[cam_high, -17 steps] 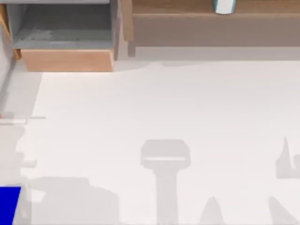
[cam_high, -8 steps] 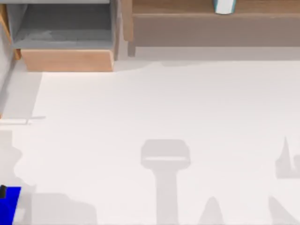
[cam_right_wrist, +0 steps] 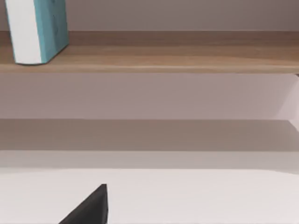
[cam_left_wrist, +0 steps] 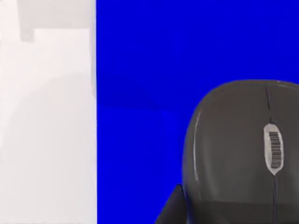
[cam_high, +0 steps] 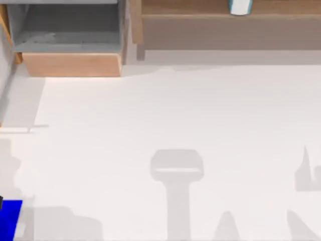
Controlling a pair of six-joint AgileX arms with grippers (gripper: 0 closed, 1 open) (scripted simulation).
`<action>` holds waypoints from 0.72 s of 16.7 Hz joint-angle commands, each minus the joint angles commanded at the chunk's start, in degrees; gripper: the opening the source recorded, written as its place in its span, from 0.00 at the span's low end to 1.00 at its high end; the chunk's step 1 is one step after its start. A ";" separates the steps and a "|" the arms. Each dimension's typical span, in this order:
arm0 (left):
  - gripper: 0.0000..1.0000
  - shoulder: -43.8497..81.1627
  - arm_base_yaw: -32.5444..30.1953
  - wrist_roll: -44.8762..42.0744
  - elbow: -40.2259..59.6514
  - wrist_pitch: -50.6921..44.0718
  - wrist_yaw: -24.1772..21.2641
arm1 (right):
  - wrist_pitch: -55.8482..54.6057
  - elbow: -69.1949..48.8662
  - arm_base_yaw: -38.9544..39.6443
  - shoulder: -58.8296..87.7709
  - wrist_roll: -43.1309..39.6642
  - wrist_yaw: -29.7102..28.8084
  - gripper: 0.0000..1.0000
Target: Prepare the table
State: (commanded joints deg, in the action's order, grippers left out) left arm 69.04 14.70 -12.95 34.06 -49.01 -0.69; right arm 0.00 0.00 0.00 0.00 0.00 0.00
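1. The white desk (cam_high: 175, 115) spans most of the top view, bare apart from grey shadows.
2. One wooden shelf (cam_high: 225, 10) runs along the upper right of the frame; one grey-lined box (cam_high: 70, 35) sits upper left.
3. One blue mat (cam_high: 10, 218) lies at the lower-left corner; the left wrist view shows one dark grey mouse (cam_left_wrist: 243, 154) resting on it.
4. One teal-and-white book (cam_right_wrist: 37, 30) stands on the shelf.
5. Whether either arm's fingers are spread or closed cannot be told.

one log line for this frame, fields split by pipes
left gripper: over blue mat, beside grey mouse | mat: table front-left corner | teal-white box: on wooden shelf
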 joint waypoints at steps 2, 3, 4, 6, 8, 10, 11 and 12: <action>0.00 -0.49 1.25 0.07 0.90 -0.65 0.46 | 0.00 0.00 0.00 0.00 0.00 0.00 1.00; 0.00 -0.79 1.92 0.11 1.39 -0.97 0.71 | 0.00 0.00 0.00 0.00 0.00 0.00 1.00; 0.00 -1.12 2.59 0.13 1.90 -1.25 0.96 | 0.00 0.00 0.00 0.00 0.00 0.00 1.00; 0.00 -1.87 3.78 0.15 2.94 -1.64 1.42 | 0.00 0.00 0.00 0.00 0.00 0.00 1.00; 0.00 -2.61 4.68 0.12 3.95 -1.77 1.78 | 0.00 0.00 0.00 0.00 0.00 0.00 1.00; 0.00 -3.21 5.22 0.03 4.84 -1.66 1.99 | 0.00 0.00 0.00 0.00 0.00 0.00 1.00; 0.00 -3.41 5.32 -0.02 5.19 -1.51 2.03 | 0.00 0.00 0.00 0.00 0.00 0.00 1.00; 0.00 -3.55 5.30 -0.08 5.47 -1.30 2.02 | 0.00 0.00 0.00 0.00 0.00 0.00 1.00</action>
State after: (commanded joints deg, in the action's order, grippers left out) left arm 65.49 20.01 -13.03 39.53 -50.31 1.33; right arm 0.00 0.00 0.00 0.00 0.00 0.00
